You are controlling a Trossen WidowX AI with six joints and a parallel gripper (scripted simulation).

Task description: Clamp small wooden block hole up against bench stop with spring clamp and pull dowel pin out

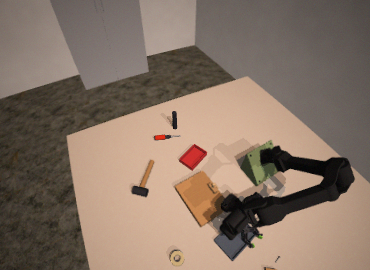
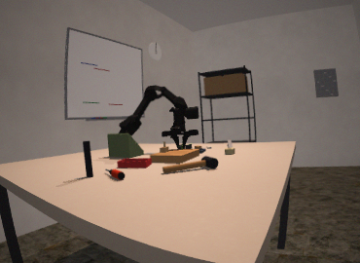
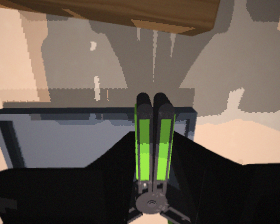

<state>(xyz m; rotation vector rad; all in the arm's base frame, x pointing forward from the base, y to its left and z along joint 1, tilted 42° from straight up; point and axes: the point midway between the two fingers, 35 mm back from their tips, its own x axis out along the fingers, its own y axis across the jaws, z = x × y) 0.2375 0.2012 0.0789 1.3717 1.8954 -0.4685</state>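
Observation:
My gripper (image 1: 243, 227) (image 2: 180, 134) (image 3: 151, 137) is shut on the spring clamp (image 1: 253, 238) (image 3: 152, 140). It squeezes the clamp's two green-lined handles together until they stand parallel. The clamp is over a dark grey tray (image 1: 231, 248) (image 3: 66, 140) just off the near edge of the wooden board (image 1: 196, 196) (image 2: 175, 156) (image 3: 116, 12). The small wooden block (image 1: 213, 189) (image 2: 164, 149) sits on the board near its right edge, with its dowel pin sticking up. The gripper is beside the board, apart from the block. The clamp's jaws are hidden from me.
The arm's green base (image 1: 256, 166) (image 2: 123, 145) stands right of the board. A red tray (image 1: 193, 156), a hammer (image 1: 143, 179), a red-handled screwdriver (image 1: 164, 137) and a black cylinder (image 1: 174, 119) lie left and behind. A tape roll (image 1: 176, 256) lies near the front edge.

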